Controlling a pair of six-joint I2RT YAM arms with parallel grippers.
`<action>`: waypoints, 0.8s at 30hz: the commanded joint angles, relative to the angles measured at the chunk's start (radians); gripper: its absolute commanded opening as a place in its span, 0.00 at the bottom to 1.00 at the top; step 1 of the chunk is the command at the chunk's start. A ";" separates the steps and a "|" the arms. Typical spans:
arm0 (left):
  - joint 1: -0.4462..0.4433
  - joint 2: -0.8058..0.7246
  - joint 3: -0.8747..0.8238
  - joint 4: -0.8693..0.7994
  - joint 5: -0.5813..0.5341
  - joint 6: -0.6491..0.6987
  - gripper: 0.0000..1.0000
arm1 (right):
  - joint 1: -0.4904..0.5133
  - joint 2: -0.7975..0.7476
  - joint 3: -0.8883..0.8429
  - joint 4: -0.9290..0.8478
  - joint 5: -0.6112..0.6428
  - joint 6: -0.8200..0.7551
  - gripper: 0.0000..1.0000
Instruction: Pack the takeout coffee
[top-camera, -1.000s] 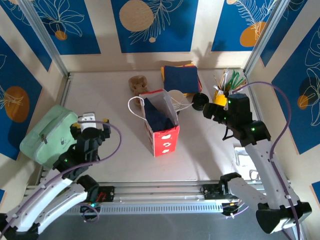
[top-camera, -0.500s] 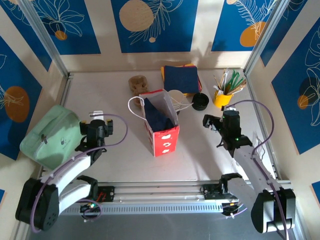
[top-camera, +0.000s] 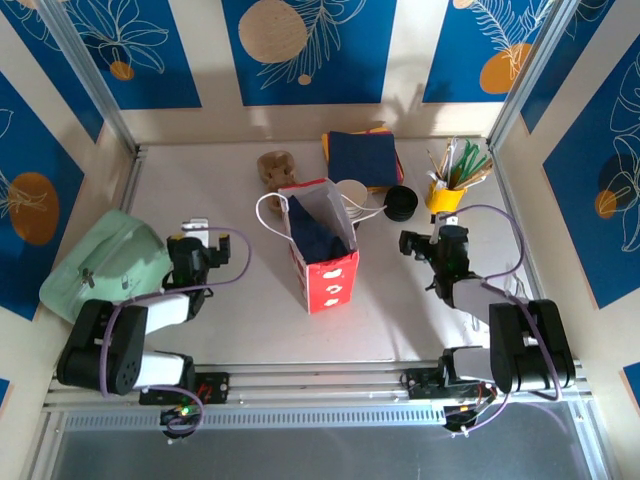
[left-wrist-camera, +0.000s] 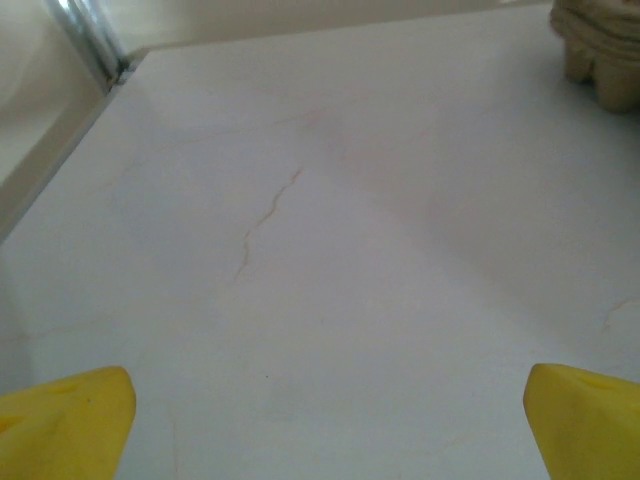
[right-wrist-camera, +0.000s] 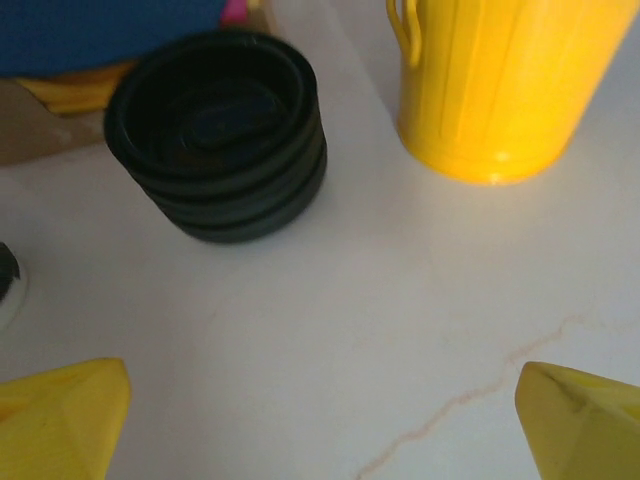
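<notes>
Both grippers were wide open and held nothing. The left gripper (left-wrist-camera: 320, 425) hung over the bare table (left-wrist-camera: 300, 200). The right gripper (right-wrist-camera: 320, 420) faced the black lids (right-wrist-camera: 215, 135). The paper cup (top-camera: 351, 191) sat just beside the red bag (top-camera: 325, 270), not in it. I think the packing was not done yet.

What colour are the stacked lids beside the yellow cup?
Black. The lids show best in the right wrist view.

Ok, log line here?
left hand: open, empty | right hand: open, empty, facing stack of black round lids | red paper bag: standing open
</notes>
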 joint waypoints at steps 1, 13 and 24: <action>0.033 0.067 -0.023 0.241 0.058 0.047 0.99 | -0.004 0.018 -0.013 0.200 0.020 -0.048 0.99; 0.074 0.221 -0.004 0.329 0.126 0.020 0.99 | -0.016 0.216 -0.004 0.384 -0.036 -0.093 0.99; 0.073 0.223 0.048 0.233 0.104 0.018 0.99 | -0.043 0.225 0.027 0.335 -0.096 -0.083 0.99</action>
